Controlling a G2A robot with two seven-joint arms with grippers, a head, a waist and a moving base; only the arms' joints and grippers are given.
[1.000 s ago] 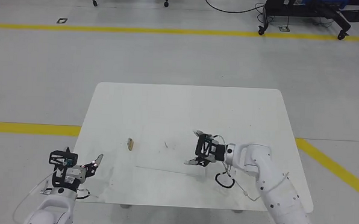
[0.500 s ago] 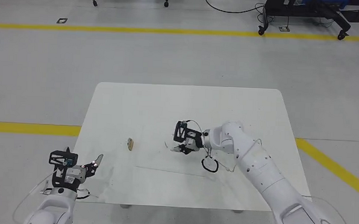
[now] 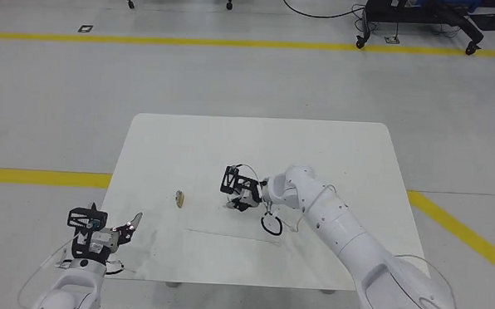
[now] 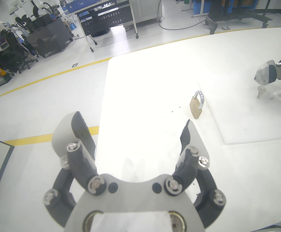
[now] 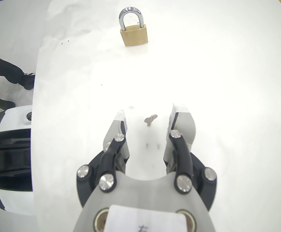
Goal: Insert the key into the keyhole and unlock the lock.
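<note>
Key sits between spread fingers of the right gripper. Padlock at its nine o'clock; left gripper gapes wide.

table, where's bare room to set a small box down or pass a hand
Bare: the far half of the table, beyond the padlock and the right gripper. A narrower bare strip lies between padlock and key. Crowded: around the key, which the open right gripper straddles, and the near right side under the right arm.

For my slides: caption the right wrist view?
Right gripper, open, with the key lying on the white table between its fingers; the brass padlock lies beyond.
</note>
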